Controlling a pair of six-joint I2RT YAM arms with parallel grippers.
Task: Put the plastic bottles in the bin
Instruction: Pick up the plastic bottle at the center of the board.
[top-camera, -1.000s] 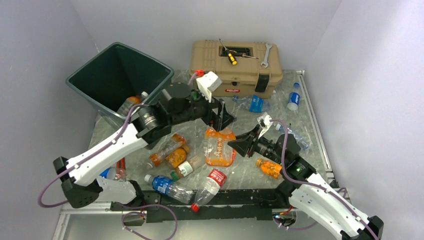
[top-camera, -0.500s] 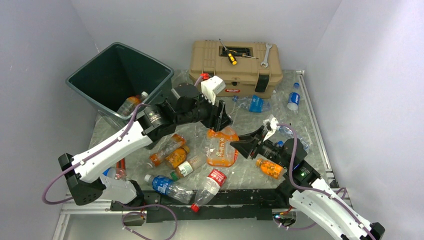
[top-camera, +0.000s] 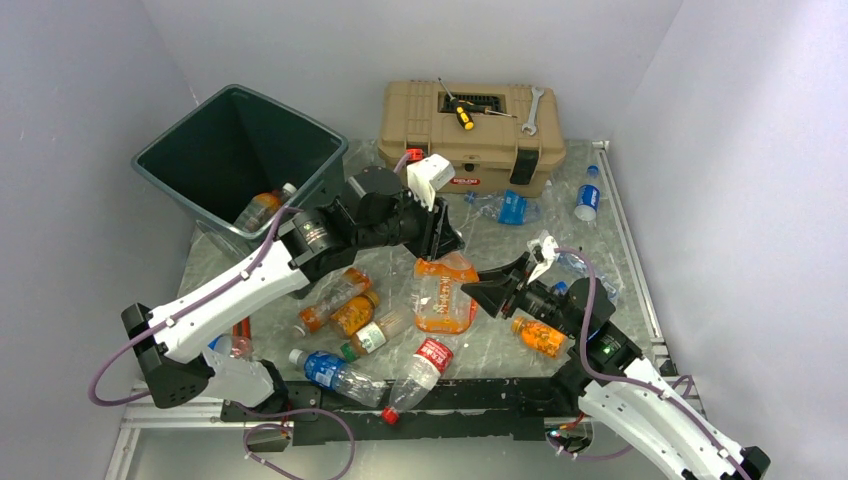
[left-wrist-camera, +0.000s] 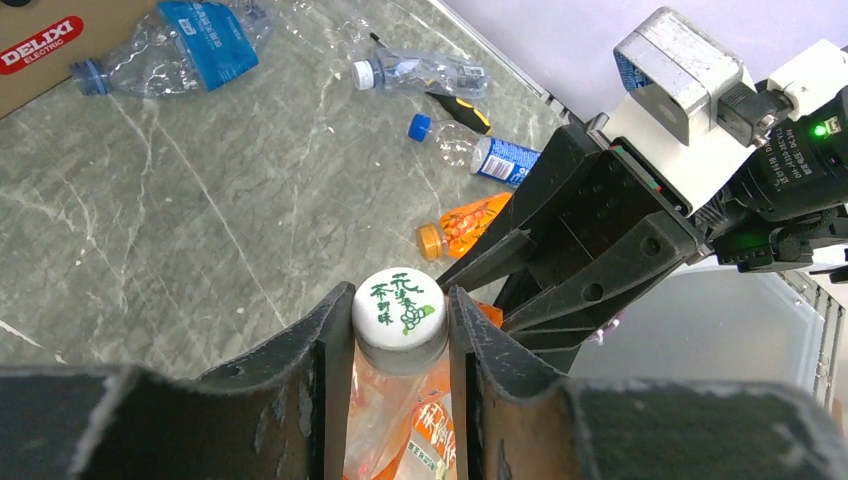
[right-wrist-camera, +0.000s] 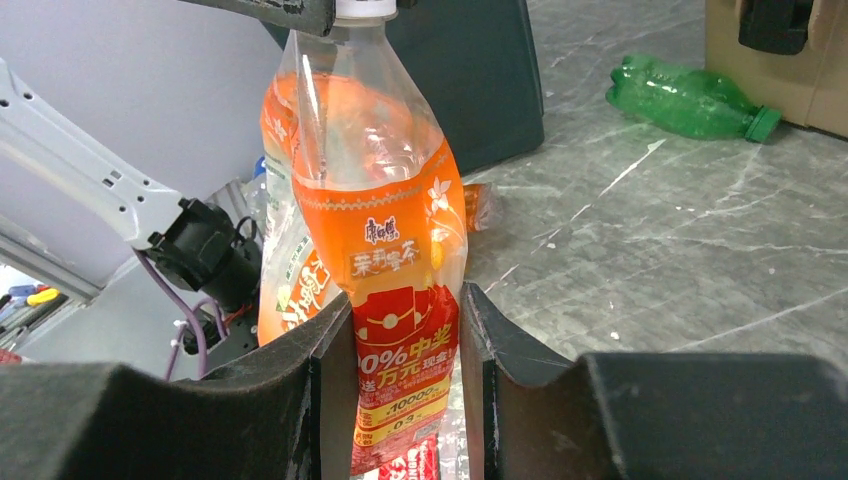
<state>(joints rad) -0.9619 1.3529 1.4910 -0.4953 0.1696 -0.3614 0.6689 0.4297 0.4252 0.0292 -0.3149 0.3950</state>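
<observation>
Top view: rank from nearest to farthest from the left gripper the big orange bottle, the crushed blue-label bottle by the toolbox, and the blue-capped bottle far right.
1. The big orange bottle: its neck sits in the left gripper.
2. The crushed blue-label bottle: to the right, beside the toolbox.
3. The blue-capped bottle: far right edge.

**Top external:** high above and behind the arm bases, looking down over the whole tabletop (top-camera: 492, 345).
**Left wrist:** close behind the left fingers (left-wrist-camera: 300, 370), tilted down toward the tabletop's right edge.
**Right wrist:** low, just behind the right fingers (right-wrist-camera: 250, 410), facing the far left corner.
All three views share the orange bottle (top-camera: 440, 295).
</observation>
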